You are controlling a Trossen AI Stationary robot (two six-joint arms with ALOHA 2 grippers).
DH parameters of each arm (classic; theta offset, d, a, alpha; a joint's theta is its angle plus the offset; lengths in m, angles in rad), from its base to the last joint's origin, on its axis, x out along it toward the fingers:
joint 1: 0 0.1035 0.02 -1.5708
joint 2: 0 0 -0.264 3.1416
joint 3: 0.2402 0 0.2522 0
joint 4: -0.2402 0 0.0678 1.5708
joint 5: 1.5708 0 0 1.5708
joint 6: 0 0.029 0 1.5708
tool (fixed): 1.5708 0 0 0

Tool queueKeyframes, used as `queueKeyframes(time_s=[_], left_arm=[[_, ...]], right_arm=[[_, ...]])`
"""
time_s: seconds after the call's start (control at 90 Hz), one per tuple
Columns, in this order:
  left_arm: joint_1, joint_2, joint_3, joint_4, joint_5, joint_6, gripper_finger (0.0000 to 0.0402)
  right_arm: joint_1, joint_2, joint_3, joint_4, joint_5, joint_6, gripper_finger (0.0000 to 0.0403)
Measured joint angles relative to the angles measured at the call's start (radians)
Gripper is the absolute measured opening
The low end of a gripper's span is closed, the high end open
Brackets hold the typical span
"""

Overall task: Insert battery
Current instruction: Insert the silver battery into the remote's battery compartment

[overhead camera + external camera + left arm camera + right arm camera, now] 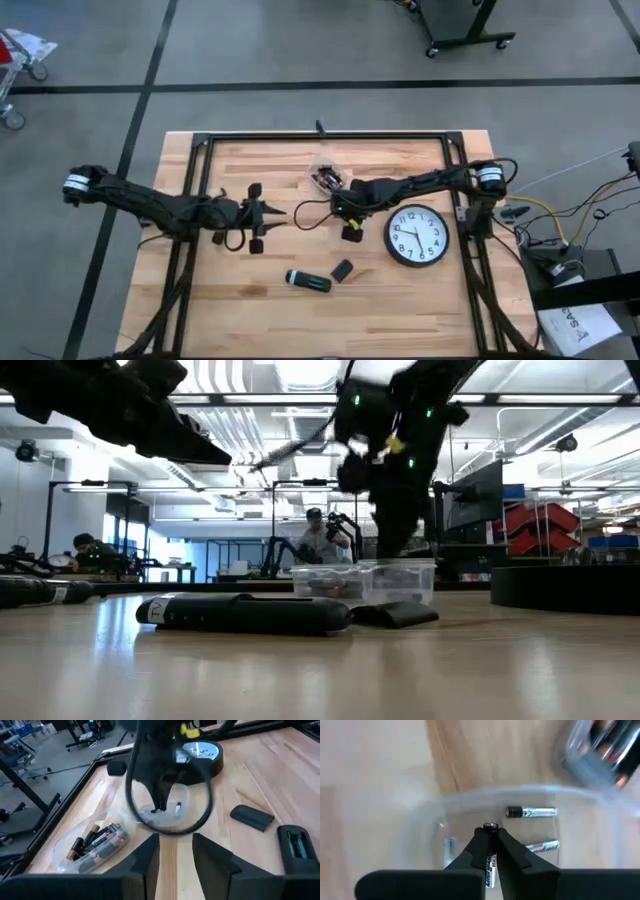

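Risk: battery [490,855] could slip or twist on lift, since the fingers pinch it only along its length | right gripper [489,851] clamped on it, tip poking past the fingertips, over clear tray [427,815] | left gripper [176,851] open, idle beside | remote [308,281] near table front.

Right tool [490,851] clamped, left tool [175,851] spread.

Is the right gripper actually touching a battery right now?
Touching. The right wrist view shows the right gripper with both fingers clamped on a battery.
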Motion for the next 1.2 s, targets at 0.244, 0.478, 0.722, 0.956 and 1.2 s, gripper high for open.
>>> queueKeyframes(time_s=[0.244,0.478,0.722,0.956,1.2], left_arm=[[0.000,-0.006,0.000,-0.001,0.006,-0.002,0.0098],[-0.014,-0.010,0.000,0.001,0.015,-0.001,0.0098],[-0.045,-0.013,0.000,0.008,0.015,-0.004,0.0098],[-0.093,-0.007,0.000,0.009,0.016,-0.040,0.0098],[-0.136,-0.006,0.000,0.009,0.016,-0.057,0.0098]], right_arm=[[0.096,-0.067,0.002,0.097,0.047,0.067,0.0000],[0.225,-0.043,0.002,0.310,0.045,0.179,0.0000],[0.340,0.070,0.000,0.532,0.053,0.290,0.0000],[0.401,0.178,0.003,0.654,0.098,0.356,0.0000],[0.419,0.210,0.023,0.661,0.127,0.363,0.0000]])
